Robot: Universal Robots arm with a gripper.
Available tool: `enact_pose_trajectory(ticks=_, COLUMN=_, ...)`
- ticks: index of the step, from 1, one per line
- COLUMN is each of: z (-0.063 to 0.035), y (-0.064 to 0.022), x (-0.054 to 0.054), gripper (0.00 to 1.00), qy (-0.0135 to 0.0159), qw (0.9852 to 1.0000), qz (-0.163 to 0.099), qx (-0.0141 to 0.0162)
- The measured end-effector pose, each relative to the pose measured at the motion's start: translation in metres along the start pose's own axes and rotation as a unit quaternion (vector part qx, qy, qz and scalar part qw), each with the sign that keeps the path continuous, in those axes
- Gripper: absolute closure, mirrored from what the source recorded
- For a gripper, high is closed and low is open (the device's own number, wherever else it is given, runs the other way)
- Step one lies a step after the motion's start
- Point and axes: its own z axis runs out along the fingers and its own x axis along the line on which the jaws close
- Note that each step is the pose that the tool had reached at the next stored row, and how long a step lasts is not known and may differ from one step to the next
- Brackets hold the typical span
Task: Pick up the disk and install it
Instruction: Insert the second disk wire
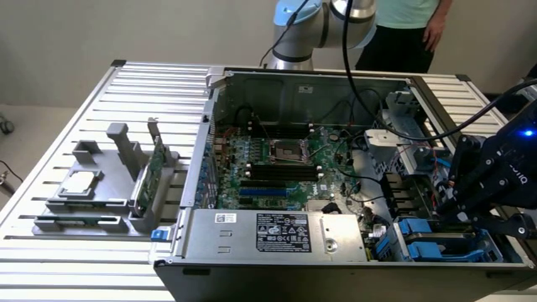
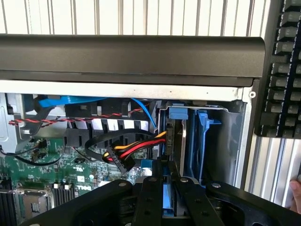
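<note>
The disk (image 2: 178, 115) stands edge-on in the drive bay at a corner of the open computer case (image 1: 210, 113), its blue carrier tab and silver edge showing. My gripper (image 2: 168, 172) is shut on the disk's near edge, a black finger on each side of it. In the exterior view the gripper (image 1: 471, 217) hangs low over the drive bay (image 1: 436, 242) at the case's front corner on that view's right, and the disk shows beside it there. An empty blue carrier (image 2: 204, 125) stands right beside the disk.
A red, yellow and black power cable (image 2: 129, 153) lies close to the disk. The motherboard (image 1: 277, 163) and the silver power supply (image 1: 268, 233) fill the case. A grey fixture (image 1: 84, 189) holds a chip and a green card (image 1: 149, 179). Beyond the table stands a person (image 1: 403, 31). A keyboard (image 2: 282, 70) lies beside the case.
</note>
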Motion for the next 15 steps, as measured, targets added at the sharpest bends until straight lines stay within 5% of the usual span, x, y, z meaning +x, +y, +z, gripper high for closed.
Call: enact_pose_trajectory(ticks=15, z=0.0018, y=0.0018, x=-0.0008, gripper=0.84, qy=-0.0003, qw=1.0000, qz=-0.001, qx=0.0001)
